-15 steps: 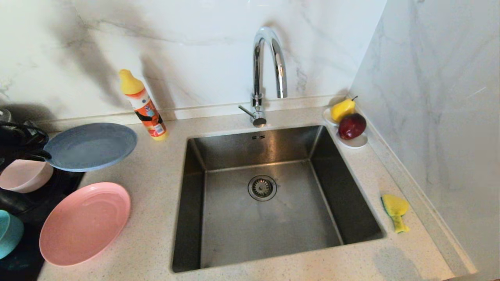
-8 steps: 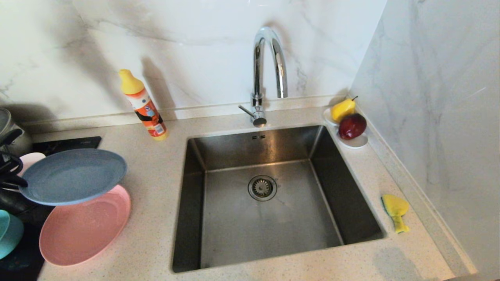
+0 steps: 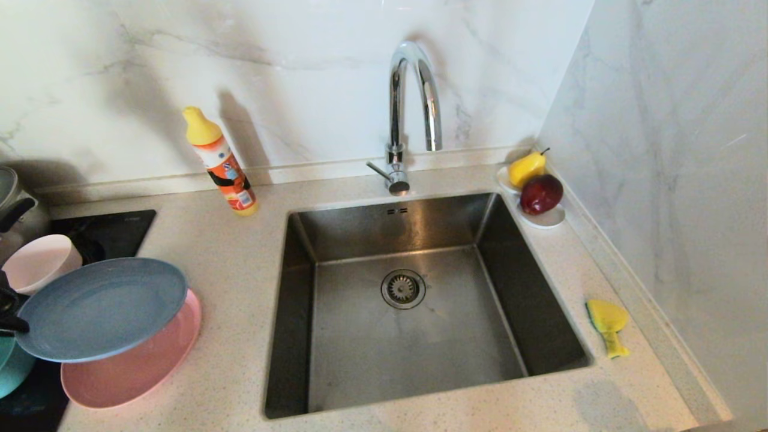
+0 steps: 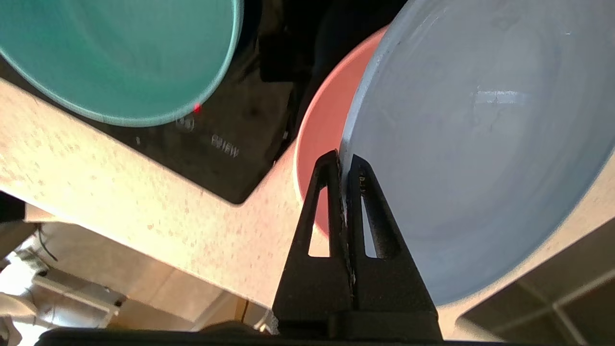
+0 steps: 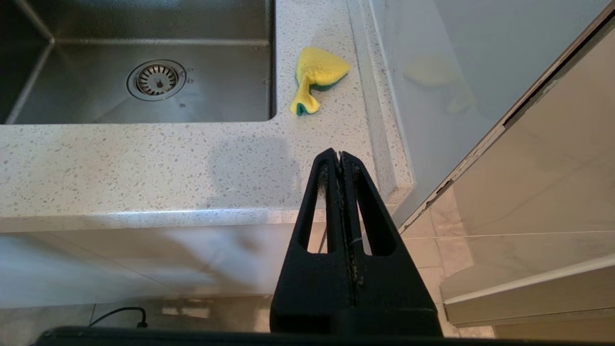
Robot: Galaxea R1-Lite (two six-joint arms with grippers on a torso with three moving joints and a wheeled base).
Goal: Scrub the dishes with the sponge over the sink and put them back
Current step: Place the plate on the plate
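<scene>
My left gripper [image 4: 342, 161] is shut on the rim of the grey-blue plate [image 4: 480, 144]. In the head view it holds that plate [image 3: 102, 309] roughly level, low over the pink plate [image 3: 144, 369] at the counter's near left; whether the two touch I cannot tell. Beside them are the teal bowl [image 4: 120, 53] and the pale pink-white bowl [image 3: 39, 261]. The bent yellow sponge [image 3: 607, 324] lies on the counter right of the sink [image 3: 372, 354]. My right gripper [image 5: 339, 156] is shut and empty, parked off the counter's front edge near the sponge [image 5: 317, 77].
A chrome faucet [image 3: 414, 90] rises behind the sink. An orange detergent bottle [image 3: 222, 162] leans at the back left. A white fruit dish [image 3: 543, 219] with a pear and a red fruit sits in the right corner. The black cooktop [image 3: 114, 231] and steel pot [image 3: 9, 198] are far left.
My left gripper has carried the grey-blue plate down and toward the near left, from beside the bottle to over the pink plate. The right arm has stayed still.
</scene>
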